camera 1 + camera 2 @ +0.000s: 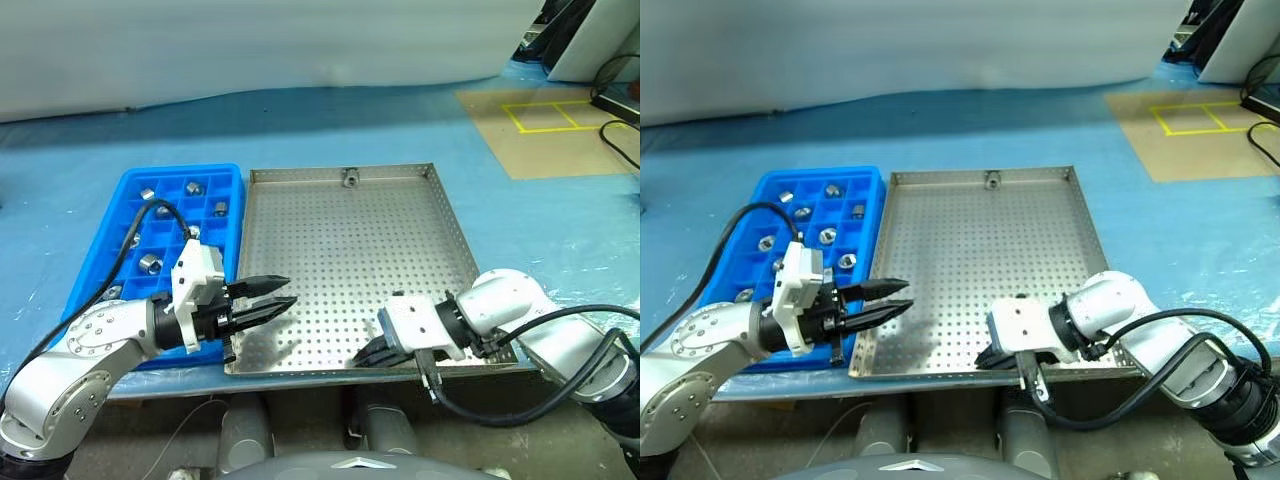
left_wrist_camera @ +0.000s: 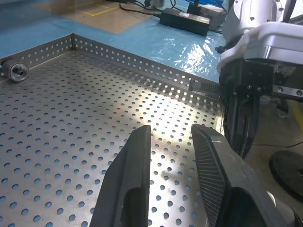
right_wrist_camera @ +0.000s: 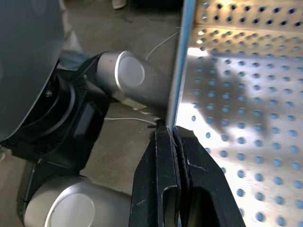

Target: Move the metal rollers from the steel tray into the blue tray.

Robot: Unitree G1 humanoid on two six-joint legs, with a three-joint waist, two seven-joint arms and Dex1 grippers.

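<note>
The left end effector (image 1: 268, 298) hovers over the near left corner of the steel tray (image 1: 345, 345), pointing level toward the right. Its two black fingers sit partly open with a small gap between the tips and nothing held. The right end effector (image 1: 372, 352) hangs at the steel tray's near rim, angled down, its fingers pressed flat together and empty.

One metal roller (image 1: 351, 178) is left in the steel tray, resting against the middle of the far rim, well apart from both end effectors. The rest of the perforated floor is bare.

The blue tray (image 1: 228, 172) lies just beside the steel tray, on the robot's left, on a table covered in blue sheeting. About eight rollers (image 1: 149, 263) sit in its compartments, one to a cell; the left arm hides part of the grid, so the count may be short.

The job looks nearly finished. To fetch the last roller well, an arm should probably reach far forward, spread its fingers before descending, and straddle the roller from the open side, since the rim blocks approach from behind. Then lift clear and drop it in a vacant cell.
</note>
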